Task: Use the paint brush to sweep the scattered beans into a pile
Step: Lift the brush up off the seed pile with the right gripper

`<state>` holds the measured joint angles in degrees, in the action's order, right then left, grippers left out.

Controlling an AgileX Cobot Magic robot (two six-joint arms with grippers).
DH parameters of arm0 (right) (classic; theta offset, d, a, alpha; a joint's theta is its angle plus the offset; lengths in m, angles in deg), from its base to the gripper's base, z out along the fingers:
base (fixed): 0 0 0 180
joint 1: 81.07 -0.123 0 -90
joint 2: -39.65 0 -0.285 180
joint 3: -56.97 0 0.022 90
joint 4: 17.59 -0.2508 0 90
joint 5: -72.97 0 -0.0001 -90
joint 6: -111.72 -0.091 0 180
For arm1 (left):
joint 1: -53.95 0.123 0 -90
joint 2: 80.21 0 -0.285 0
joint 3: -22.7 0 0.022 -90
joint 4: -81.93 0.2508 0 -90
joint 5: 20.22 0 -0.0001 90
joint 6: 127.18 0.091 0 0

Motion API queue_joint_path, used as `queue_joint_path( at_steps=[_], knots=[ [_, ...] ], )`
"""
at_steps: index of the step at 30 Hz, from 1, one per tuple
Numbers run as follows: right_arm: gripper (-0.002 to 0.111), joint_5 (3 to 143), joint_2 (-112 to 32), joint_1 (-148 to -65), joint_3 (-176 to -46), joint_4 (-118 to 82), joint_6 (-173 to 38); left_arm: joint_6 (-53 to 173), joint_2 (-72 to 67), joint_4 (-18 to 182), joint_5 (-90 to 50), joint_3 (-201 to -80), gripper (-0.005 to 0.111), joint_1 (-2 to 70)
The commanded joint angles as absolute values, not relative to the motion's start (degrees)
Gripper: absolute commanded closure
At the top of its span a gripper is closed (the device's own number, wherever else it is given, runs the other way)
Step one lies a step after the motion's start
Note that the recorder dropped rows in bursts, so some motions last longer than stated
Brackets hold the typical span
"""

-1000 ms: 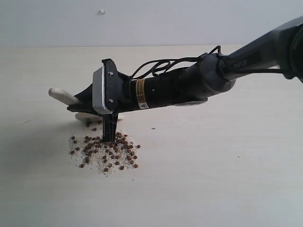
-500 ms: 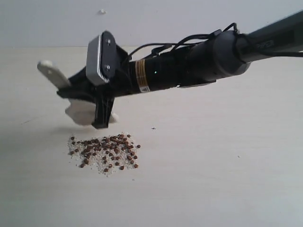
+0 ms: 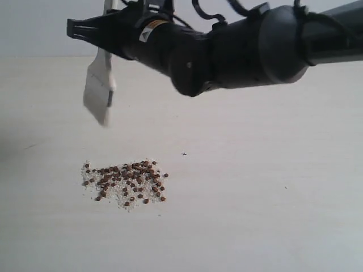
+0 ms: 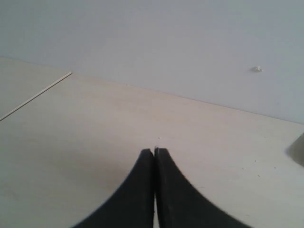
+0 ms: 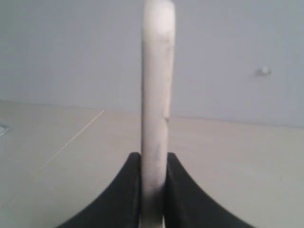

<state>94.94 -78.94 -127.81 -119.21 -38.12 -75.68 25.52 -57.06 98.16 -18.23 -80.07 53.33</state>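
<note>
Right gripper, upper left, clamping the brush above the beans — piled lower left on the table, left gripper pinched closed, arm's yellow label unreadable.

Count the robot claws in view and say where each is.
2. The right claw, shut on the paint brush, hangs high, clear of the beans. The left claw, shut and empty, is over the table.

Pale wooden tabletop against plain grey-white wall.
</note>
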Motion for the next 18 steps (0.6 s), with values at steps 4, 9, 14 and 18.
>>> queue_joint_path(
  at_steps=[4, 9, 14, 18],
  knots=[
    [0.108, 110.16, -83.92, -141.96, -119.4, -72.48, -60.95, 25.48, -57.31, 97.86, -17.87, -80.08, 0.107, 53.38],
    [0.108, 121.04, -88.86, -147.49, -119.4, -82.21, -59.15, 25.48, -57.31, 97.86, -17.87, -80.08, 0.107, 53.38],
    [0.108, 124.0, -92.74, -148.02, -119.4, -83.53, -61.02, 25.48, -57.31, 97.86, -17.87, -80.08, 0.107, 53.38],
    [0.108, 125.54, -94.27, -148.02, -119.4, -83.76, -60.61, 25.59, -57.31, 97.86, -17.87, -80.08, 0.107, 53.38]
  ],
)
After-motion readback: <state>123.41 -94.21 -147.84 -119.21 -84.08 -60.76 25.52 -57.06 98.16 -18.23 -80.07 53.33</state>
